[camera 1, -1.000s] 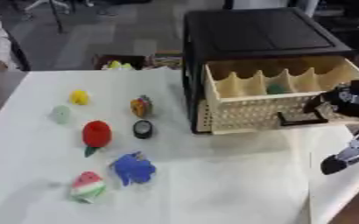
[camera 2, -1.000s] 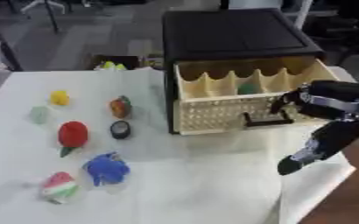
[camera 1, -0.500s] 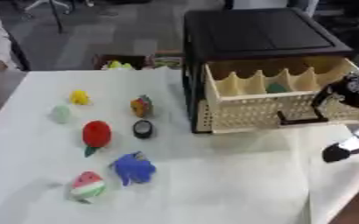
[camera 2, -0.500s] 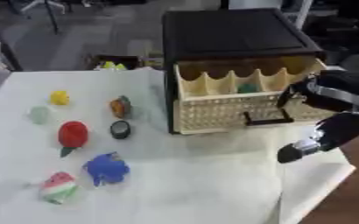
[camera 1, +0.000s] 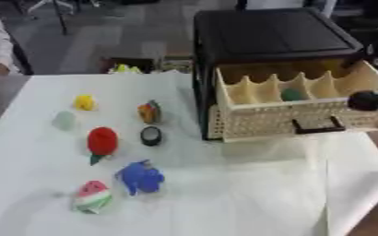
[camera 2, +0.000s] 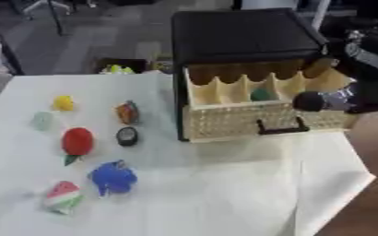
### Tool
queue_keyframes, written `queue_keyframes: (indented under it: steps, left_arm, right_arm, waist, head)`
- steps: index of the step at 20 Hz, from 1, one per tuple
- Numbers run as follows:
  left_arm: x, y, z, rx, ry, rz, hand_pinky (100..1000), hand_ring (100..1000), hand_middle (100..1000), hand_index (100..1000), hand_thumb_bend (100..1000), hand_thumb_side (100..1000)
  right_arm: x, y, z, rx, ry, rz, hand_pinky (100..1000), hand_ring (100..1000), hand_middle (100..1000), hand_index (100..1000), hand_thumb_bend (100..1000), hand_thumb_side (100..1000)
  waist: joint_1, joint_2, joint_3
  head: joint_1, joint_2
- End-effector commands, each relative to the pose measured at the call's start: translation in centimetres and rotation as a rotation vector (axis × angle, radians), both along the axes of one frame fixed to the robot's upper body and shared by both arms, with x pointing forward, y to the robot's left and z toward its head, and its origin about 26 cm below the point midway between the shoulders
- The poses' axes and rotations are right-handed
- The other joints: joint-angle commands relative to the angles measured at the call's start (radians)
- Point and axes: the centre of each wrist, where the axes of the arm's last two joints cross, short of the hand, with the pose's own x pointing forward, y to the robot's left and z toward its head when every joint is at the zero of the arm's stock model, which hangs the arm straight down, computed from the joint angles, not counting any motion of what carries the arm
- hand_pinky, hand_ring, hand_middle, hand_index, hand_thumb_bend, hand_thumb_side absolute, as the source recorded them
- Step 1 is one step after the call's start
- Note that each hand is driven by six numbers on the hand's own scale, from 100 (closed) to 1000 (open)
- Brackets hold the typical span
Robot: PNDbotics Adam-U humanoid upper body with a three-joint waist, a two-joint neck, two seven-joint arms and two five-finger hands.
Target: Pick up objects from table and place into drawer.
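White-covered counter point(camera 1: 249, 193) is carrying seven toys left of the open drawer point(camera 1: 305, 113), one green piece point(camera 1: 292, 95) lying inside, while the right hand point(camera 2: 309, 101), fingers unreadable, is hanging nearby.

From where I stand, nothing readable shows anywhere: no lettering, label, brand, number or sign on the black cabinet point(camera 1: 273, 37), on the cream drawer point(camera 1: 297, 115) pulled out of it, or on the small coloured things lying on the white table point(camera 1: 224, 193). Any marks there are too blurred to make out.
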Motion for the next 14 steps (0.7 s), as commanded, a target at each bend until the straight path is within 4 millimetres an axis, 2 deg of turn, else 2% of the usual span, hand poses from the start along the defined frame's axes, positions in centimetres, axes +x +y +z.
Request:
queue_keyframes:
  steps: [1, 2, 3, 4, 6, 10, 13, 14]
  left_arm:
    - [-0.14, 0.39, 0.76, 0.023, -0.027, 0.012, 567, 643, 637, 766, 100, 834]
    - [-0.14, 0.38, 0.75, 0.023, -0.027, 0.012, 567, 643, 637, 766, 100, 833]
    - [-0.14, 0.37, 0.74, 0.024, -0.027, 0.012, 567, 643, 637, 766, 100, 834]
    - [-0.15, 0.37, 0.73, 0.024, -0.027, 0.012, 567, 643, 637, 766, 100, 835]
    - [-0.15, 0.36, 0.71, 0.024, -0.027, 0.012, 567, 643, 637, 766, 100, 834]
    - [-0.15, 0.34, 0.69, 0.023, -0.029, 0.011, 567, 643, 637, 766, 100, 833]
    - [-0.15, 0.32, 0.69, 0.022, -0.030, 0.011, 567, 643, 637, 766, 100, 833]
    - [-0.15, 0.31, 0.69, 0.022, -0.030, 0.010, 567, 643, 637, 766, 100, 833]
  right_arm:
    - [-0.38, 0.16, 1.39, 0.055, -0.107, -0.016, 100, 100, 100, 740, 700, 1000]
    - [-0.36, 0.20, 1.47, 0.077, -0.126, -0.023, 100, 100, 100, 740, 617, 1000]
    - [-0.34, 0.25, 1.50, 0.097, -0.142, -0.030, 100, 100, 100, 740, 601, 1000]
    - [-0.33, 0.28, 1.56, 0.122, -0.160, -0.040, 100, 100, 100, 740, 453, 1000]
    - [-0.30, 0.36, 1.65, 0.174, -0.194, -0.057, 100, 100, 100, 736, 342, 1000]
    - [-0.19, 0.65, 1.80, 0.277, -0.286, -0.055, 100, 100, 100, 737, 402, 1000]
    - [-0.08, 0.88, 1.76, 0.348, -0.356, -0.036, 100, 100, 100, 739, 414, 1000]
    - [-0.04, 0.96, 1.69, 0.368, -0.375, -0.029, 100, 100, 100, 731, 416, 971]
  waist:
    - [0.000, -0.009, 0.000]
    - [0.001, -0.009, 0.000]
    - [0.001, -0.008, 0.000]
    - [0.002, -0.008, 0.000]
    - [0.003, -0.007, 0.001]
    - [0.005, -0.007, 0.004]
    - [0.007, -0.006, 0.005]
    - [0.007, -0.006, 0.005]
  head:
    - [0.004, 0.005]
    - [0.004, 0.005]
    - [0.004, 0.006]
    - [0.005, 0.006]
    - [0.006, 0.006]
    - [0.009, 0.004]
    - [0.015, 0.002]
    - [0.017, 0.002]
